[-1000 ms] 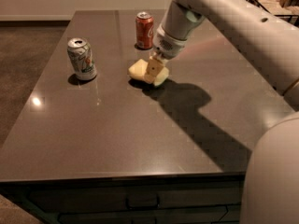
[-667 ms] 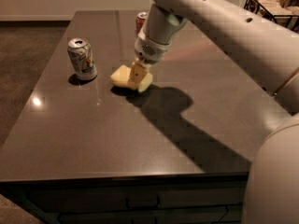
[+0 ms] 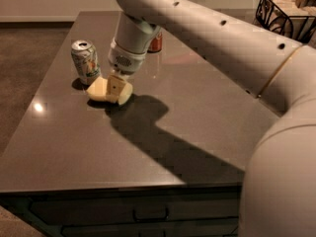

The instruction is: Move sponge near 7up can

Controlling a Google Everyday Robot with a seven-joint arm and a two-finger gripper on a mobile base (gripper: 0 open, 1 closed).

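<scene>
Now my gripper point(image 3: 116, 88) is low over the table point(image 3: 197, 117), its fingers clamped on the sponge point(image 3: 98, 89), one finger pressed flat against the near face. The sponge sits just beside the 7up can point(image 3: 85, 60), at about 4 o'clock from it, and looks close to the can's base without touching. I cannot tell whether its underside is already on the table or a hair above.

As I judge it, the carry is all but done and the step in hand is the set-down. To do it well I should stop sliding toward 9 o'clock, since any more travel would nudge the can, which is light and tips easily. I should lower straight down until the sponge bears its own weight, spread the fingers gently, then lift straight up so the soft foam does not cling and drag along.

Against a second ago, the sponge and my gripper have crossed from beside the red can point(image 3: 156, 43), which stands toward 1 o'clock, to here. The 7up can has not shifted.
</scene>
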